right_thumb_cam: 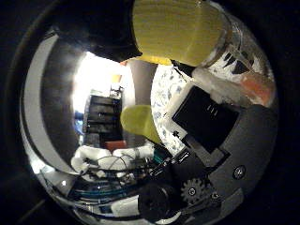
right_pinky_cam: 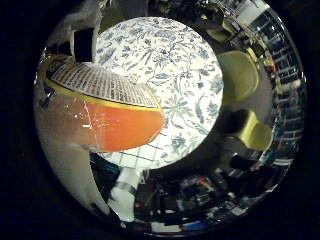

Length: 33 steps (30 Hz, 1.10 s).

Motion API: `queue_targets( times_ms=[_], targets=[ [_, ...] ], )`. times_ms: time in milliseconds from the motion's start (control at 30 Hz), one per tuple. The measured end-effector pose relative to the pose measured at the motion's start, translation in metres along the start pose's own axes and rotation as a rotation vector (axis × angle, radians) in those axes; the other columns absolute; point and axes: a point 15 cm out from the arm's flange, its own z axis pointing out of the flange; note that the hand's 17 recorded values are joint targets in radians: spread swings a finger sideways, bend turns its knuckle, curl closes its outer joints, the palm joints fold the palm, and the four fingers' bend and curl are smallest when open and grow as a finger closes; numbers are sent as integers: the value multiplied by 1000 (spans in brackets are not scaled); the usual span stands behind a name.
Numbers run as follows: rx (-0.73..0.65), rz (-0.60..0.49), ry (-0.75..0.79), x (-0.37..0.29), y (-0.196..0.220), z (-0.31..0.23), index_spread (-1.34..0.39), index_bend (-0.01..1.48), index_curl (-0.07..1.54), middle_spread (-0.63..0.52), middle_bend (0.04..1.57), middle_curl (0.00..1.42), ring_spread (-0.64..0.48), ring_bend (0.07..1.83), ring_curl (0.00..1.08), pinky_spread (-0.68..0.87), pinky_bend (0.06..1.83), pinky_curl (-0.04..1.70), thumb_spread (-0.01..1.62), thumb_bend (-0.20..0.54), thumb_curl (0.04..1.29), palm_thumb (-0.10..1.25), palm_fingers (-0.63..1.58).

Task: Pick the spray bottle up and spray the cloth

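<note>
In the little finger side view the bottle [right_pinky_cam: 107,117] fills the near side, pressed close against the palm: an orange body with a yellow-edged label of fine print across it, too small to read. Its upper end is cut off by the dark edge of the view and by a white and black part of the hand [right_pinky_cam: 85,42] that crosses above the label. Beyond it lies a round table [right_pinky_cam: 170,75] under a blue-flowered covering, and a strip of checked fabric [right_pinky_cam: 132,157] shows just past the bottle's orange edge, mostly hidden by it; whether that is the cloth cannot be told. Yellow-green chairs [right_pinky_cam: 240,75] stand beside the table, and the room behind them is a dim clutter. In the thumb side view the bottle's ribbed yellow collar [right_thumb_cam: 176,28] sits right at the palm, with the head above it out of sight. White and black finger parts [right_thumb_cam: 220,93] curl across the clear and orange body just beside the collar, so the hand is grasping the bottle, held above the table. A geared joint [right_thumb_cam: 192,190] fills the near corner. A sliver of the flowered table and one chair show past the fingers; the rest is glare and blur.
</note>
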Motion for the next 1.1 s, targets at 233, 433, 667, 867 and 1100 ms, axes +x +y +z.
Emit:
queue_targets(
  times_ms=[233,433,667,867,1100],
  targets=[
    [-132,-90,251,-16,0,1,-185,1207,722,-90,1423,616,-201,1393,723,-185,1108,1201,914,-17,673,1053,1141],
    [-249,-140,404,-28,2,18,-186,1206,720,-91,1423,615,-203,1385,731,-194,1086,1239,923,-18,674,1040,1143],
    [-414,-149,532,-18,3,49,-186,1203,719,-91,1418,615,-206,1374,740,-201,1081,1257,956,-16,666,1022,1148],
    [-493,-141,571,-16,0,79,-185,1206,717,-92,1414,617,-207,1367,748,-204,1077,1261,983,-17,652,1012,1151],
    [-522,-144,562,-14,2,92,-184,1207,715,-92,1412,619,-208,1363,754,-206,1070,1264,998,-16,642,1016,1151]
  ],
)
